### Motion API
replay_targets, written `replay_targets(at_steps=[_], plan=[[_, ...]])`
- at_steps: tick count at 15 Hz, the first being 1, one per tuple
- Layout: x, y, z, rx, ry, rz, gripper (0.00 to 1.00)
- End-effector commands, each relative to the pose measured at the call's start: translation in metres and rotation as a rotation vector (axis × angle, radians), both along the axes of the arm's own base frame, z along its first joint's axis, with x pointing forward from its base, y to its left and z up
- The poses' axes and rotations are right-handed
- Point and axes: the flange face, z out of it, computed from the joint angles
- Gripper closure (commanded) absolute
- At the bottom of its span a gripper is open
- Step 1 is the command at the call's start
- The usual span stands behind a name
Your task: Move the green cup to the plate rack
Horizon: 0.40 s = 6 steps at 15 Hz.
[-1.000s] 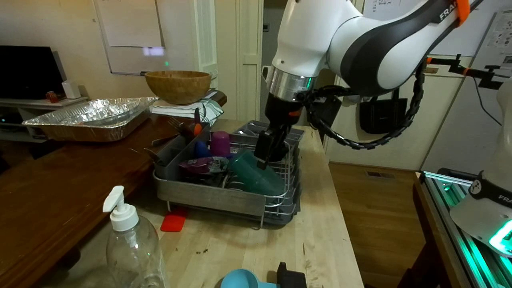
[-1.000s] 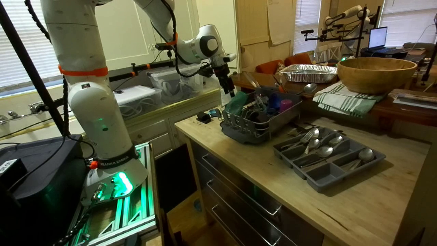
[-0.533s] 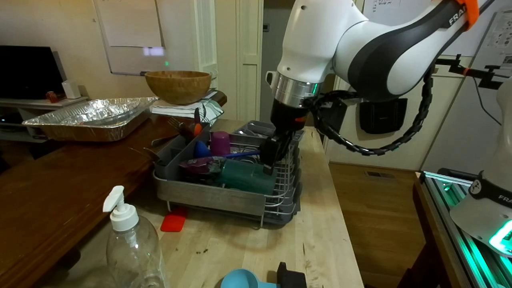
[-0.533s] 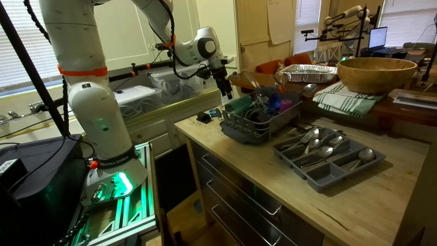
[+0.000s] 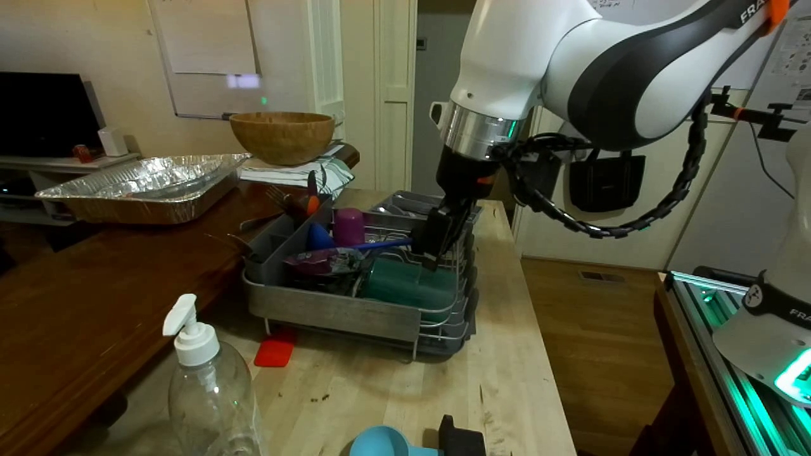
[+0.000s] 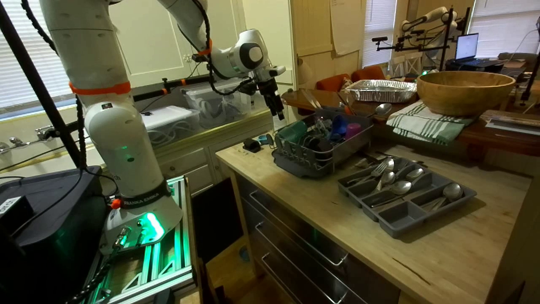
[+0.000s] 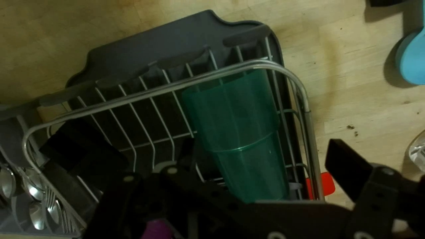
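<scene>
cup (image 7: 242, 132): underside blocked by the rack (image 5: 329, 310) in an exterior view, narrow end gets lost against the gripper (image 7: 262, 151) in the wrist view
gripper: runs off the bottom edge there, can't tell if it touches the cup
rack: lower part mostly covered by the gripper in that same view
arm (image 5: 500, 57): chopped by the top edge in both exterior views
bottle (image 5: 212, 399): base cut off by the bottom edge
scoop (image 5: 380, 441): ditto, plus the right edge in the wrist view
black thing (image 5: 461, 437): cut off too, no clue what it is
red thing (image 5: 275, 348): back end hidden by the rack
</scene>
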Motion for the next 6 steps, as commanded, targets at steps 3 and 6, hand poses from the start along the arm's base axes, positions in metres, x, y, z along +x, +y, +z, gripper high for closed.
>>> replay_targets(at_steps=[3,6], plan=[[-0.0051,-0.0001,-0.0019,0.016,0.018,-0.009,0.00],[-0.0062,0.0003,-0.0028,0.020,0.023,-0.012,0.00]])
